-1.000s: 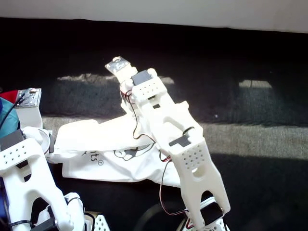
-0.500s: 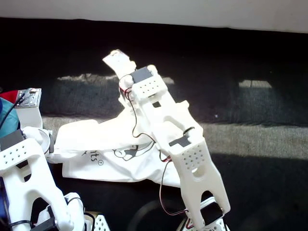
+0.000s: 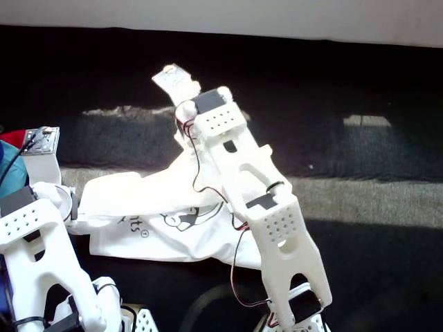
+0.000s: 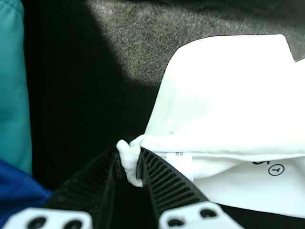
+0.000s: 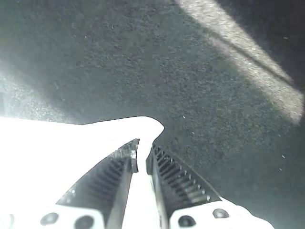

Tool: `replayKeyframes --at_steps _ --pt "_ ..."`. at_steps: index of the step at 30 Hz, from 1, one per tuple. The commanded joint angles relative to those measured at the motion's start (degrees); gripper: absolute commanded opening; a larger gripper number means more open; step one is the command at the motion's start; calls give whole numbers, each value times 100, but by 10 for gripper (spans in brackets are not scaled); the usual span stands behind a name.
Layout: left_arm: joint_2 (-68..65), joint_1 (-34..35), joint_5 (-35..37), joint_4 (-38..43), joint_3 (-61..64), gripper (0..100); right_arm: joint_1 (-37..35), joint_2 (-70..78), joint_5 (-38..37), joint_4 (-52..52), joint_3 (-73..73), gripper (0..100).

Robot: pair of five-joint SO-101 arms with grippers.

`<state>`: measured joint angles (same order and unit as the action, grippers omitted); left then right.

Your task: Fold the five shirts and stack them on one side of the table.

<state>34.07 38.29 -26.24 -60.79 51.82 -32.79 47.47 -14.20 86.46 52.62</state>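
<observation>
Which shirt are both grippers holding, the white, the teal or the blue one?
The white shirt: the left gripper and right gripper each pinch a fold of it. The teal shirt and blue shirt lie aside, untouched.

Dark tabletop (image 3: 374, 242), pale wall (image 3: 291, 14)

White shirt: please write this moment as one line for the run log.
white shirt: lying loose on table, not yet folded | left gripper: shut on shirt edge | right gripper: shut on shirt edge
</observation>
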Motion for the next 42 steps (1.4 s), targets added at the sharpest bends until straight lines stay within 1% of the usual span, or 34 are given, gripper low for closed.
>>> replayKeyframes --at_steps 1,4,7,11,16,20,25,28,31,34,38,42 --pt "119 -101 -18 -229 -576 9 391 -787 35 752 945 6" --pt "119 -382 123 -879 -1349 9 611 -1182 44 1455 1692 6" --pt "119 -778 308 -1662 -2325 9 945 -1736 44 1464 2070 6" --pt "119 -1112 387 -2514 -3609 9 1226 -2747 35 1473 1921 6" --pt "119 -1332 387 -3226 -4778 9 1349 -4330 9 1473 1015 6" --pt "119 -1332 396 -3684 -5622 9 1349 -5833 -18 1455 13 6" --pt "136 -1297 396 -3974 -6475 9 1358 -7477 -607 1437 -971 6" --pt "374 -1314 396 -3982 -6633 9 1464 -8119 -888 1429 -1209 6" --pt "813 -1323 396 -3991 -6589 9 1921 -8418 -1037 1200 -1218 6" --pt "1279 -1305 387 -4000 -6255 9 2290 -8549 -1231 778 -1218 6" --pt "1780 -1323 387 -3974 -5613 9 2343 -8567 -1240 295 -1218 6" --pt "2035 -1305 387 -3965 -5587 9 2352 -8611 -1240 -382 -1218 6"
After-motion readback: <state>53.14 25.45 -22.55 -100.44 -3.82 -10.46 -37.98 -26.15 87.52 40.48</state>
